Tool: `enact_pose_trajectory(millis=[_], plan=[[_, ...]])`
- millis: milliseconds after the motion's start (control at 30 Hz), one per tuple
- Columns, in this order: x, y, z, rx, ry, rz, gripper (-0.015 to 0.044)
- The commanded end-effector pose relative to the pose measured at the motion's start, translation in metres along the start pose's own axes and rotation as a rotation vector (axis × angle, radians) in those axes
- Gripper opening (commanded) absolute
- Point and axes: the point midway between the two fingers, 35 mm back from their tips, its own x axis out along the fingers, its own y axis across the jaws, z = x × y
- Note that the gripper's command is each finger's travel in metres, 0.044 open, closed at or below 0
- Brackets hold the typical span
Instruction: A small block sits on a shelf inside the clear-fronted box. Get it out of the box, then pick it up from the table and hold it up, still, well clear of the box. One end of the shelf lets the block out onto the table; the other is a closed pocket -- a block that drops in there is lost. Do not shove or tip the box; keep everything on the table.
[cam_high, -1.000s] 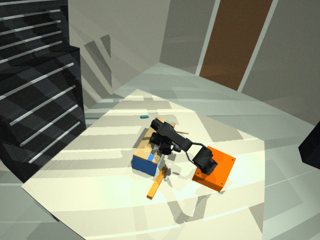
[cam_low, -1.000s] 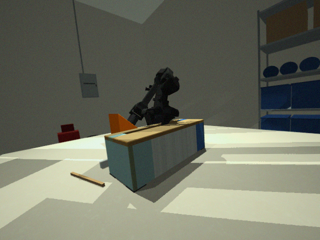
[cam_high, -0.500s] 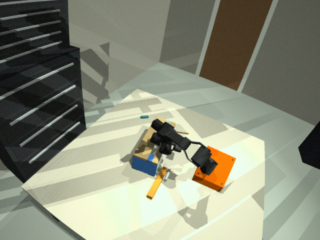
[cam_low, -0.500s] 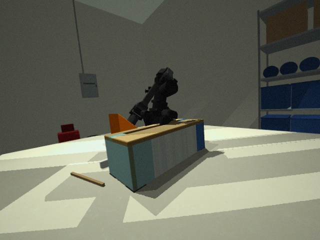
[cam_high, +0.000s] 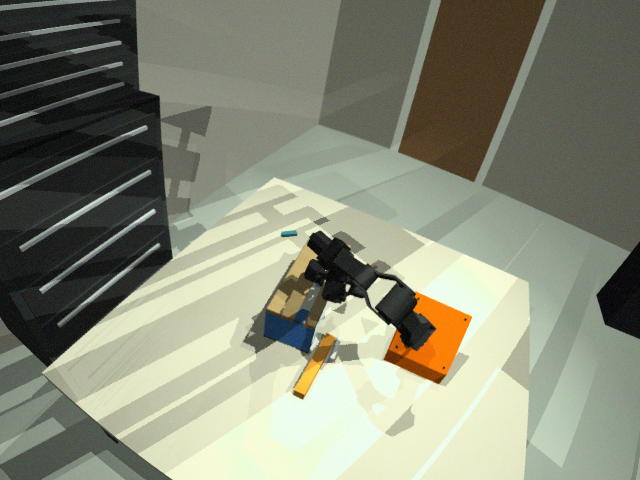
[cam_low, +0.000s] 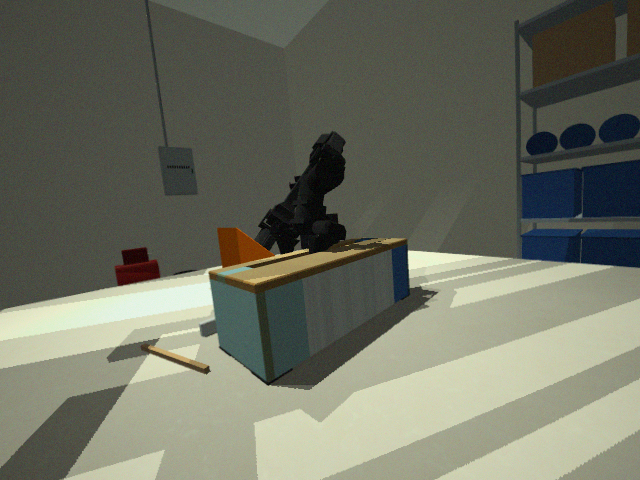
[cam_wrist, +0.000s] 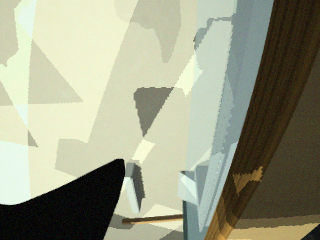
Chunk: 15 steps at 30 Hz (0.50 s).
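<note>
The box (cam_high: 286, 329) (cam_low: 351, 302) (cam_wrist: 264, 75) stands upright on the table, with a wooden rim, a blue end and a pale teal end. Its clear front is on the arm-base side. My gripper (cam_high: 333, 293) (cam_low: 326, 240) is open and empty, low at the box's front and top edge. In the wrist view one black finger shows at lower left, outside the clear front; the other is almost wholly out of view. I cannot make out the small block or the shelf; the arm, rim and shadows hide much of the inside.
An orange bar (cam_high: 314, 367) lies near the blue end. A thin wooden stick (cam_low: 175, 358) (cam_wrist: 152, 219) and a grey piece (cam_low: 207, 327) lie near the teal end. A small teal piece (cam_high: 288, 233) lies behind the box. The orange base plate (cam_high: 444, 335) is under the arm.
</note>
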Motion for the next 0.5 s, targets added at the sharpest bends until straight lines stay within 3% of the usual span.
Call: enact_pose_trajectory(millis=[0,467], plan=[[0.001,-0.001,-0.009,-0.002,0.006,-0.004,0.0400],[0.010,-0.001,-0.033,-0.002,0.007,-0.004,0.0400]])
